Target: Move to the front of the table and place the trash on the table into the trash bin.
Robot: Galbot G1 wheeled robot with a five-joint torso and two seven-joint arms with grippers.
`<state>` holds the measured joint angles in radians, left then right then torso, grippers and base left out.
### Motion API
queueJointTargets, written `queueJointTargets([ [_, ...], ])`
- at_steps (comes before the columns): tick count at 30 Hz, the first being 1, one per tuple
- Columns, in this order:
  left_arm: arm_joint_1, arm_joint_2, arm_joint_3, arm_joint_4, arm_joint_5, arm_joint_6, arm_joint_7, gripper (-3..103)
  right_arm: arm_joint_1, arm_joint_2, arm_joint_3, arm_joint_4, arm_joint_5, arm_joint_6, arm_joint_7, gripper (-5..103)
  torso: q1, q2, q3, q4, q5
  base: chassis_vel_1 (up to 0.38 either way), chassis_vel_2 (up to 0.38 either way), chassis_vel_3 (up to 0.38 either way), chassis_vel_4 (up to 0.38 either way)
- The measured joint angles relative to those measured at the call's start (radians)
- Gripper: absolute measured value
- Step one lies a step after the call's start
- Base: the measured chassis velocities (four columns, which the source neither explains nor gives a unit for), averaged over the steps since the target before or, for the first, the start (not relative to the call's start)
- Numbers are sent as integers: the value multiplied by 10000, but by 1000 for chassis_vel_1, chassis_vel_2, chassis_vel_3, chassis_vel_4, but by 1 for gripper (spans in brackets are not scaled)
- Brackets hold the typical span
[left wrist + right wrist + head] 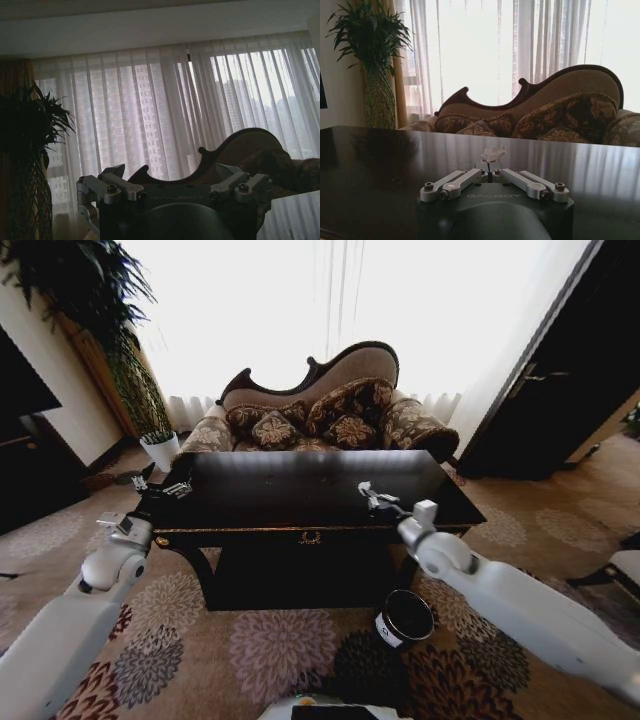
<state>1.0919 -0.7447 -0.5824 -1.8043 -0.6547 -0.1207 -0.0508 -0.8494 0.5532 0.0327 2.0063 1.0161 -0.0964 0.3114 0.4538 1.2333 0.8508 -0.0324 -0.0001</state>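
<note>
The glossy black table [300,502] stands right in front of me, its gold ornament at front centre. My right gripper [371,497] hovers over its right part. In the right wrist view that gripper [491,170] is shut on a crumpled white paper wad [493,154], a piece of the trash, just above the tabletop [380,165]. My left gripper [166,487] sits at the table's left edge; in the left wrist view it [175,187] is open with nothing between its fingers. The black trash bin [405,618] with a white label stands on the carpet by the table's front right.
A patterned brown sofa [330,415] stands behind the table, before bright curtains. A white plant pot [160,448] and a tall plant [95,310] are at the back left, and a dark door [560,370] at the right. Patterned carpet [250,640] lies in front.
</note>
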Motion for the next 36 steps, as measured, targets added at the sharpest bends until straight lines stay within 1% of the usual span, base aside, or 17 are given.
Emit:
queueJointTargets([
  [1,0,0,0,0,0,0,1,100,-586,59,565,134,-56,13,-42,0,1,0,0,-1,2,0,0,0,0],
  [2,0,0,0,0,0,0,1,100,-586,59,565,134,-56,13,-42,0,1,0,0,-1,2,0,0,0,0],
  [4,0,0,0,-1,0,0,1,100,-1803,241,1868,403,-194,143,-167,0,1,0,-1,-1,-4,0,0,0,0],
  [5,0,0,1,0,0,0,0,100,-2119,331,2221,471,-222,163,-200,0,0,0,0,-2,-2,0,0,0,0],
  [6,0,0,1,0,0,0,0,100,-2119,331,2221,471,-222,163,-200,0,0,0,0,-2,-2,0,0,0,0],
  [8,0,0,1,0,0,0,0,100,-2952,665,3153,535,-357,282,-350,0,-1,1,-1,-2,-3,0,0,0,0],
  [11,0,0,0,0,0,0,0,100,-3340,971,3487,533,-527,412,-456,0,0,0,0,1,-3,0,0,0,0],
  [15,0,0,0,0,0,0,-1,100,-5132,2307,4671,1032,-1063,769,-773,0,3,0,2,1,2,0,0,0,0],
  [16,0,0,0,0,0,0,-1,100,-5132,2307,4671,1032,-1063,769,-773,0,3,0,2,1,2,0,0,0,0],
  [17,0,0,1,0,0,0,0,100,-5886,2925,5171,1167,-1424,1067,-1005,0,2,0,1,-4,0,0,0,0,0],
  [20,0,0,0,0,0,0,3,100,-6993,3814,6022,1267,-1911,1571,-1438,0,-1,1,-1,-3,-3,0,0,0,0],
  [21,0,0,0,0,0,0,3,100,-6993,3814,6022,1267,-1911,1571,-1438,0,-1,1,-1,-3,-3,0,0,0,0],
  [25,0,0,0,-1,0,0,3,100,-7917,4783,6540,1238,-2406,2080,-1764,0,0,1,0,-1,-7,0,0,0,0],
  [26,0,0,0,-1,0,0,3,100,-7917,4783,6540,1238,-2406,2080,-1764,0,0,1,0,-1,-7,0,0,0,0],
  [27,0,0,0,0,0,0,2,100,-8105,5321,6487,1069,-2823,2317,-1897,0,1,1,1,-2,-4,0,0,0,0],
  [30,0,0,0,0,0,0,2,100,-8145,6103,6198,496,-3365,2596,-2021,0,0,1,0,-2,-4,0,0,0,0],
  [36,0,0,0,0,0,0,1,100,-7818,6840,5453,-1032,-4310,3135,-2149,0,0,0,1,0,-1,0,0,0,0],
])
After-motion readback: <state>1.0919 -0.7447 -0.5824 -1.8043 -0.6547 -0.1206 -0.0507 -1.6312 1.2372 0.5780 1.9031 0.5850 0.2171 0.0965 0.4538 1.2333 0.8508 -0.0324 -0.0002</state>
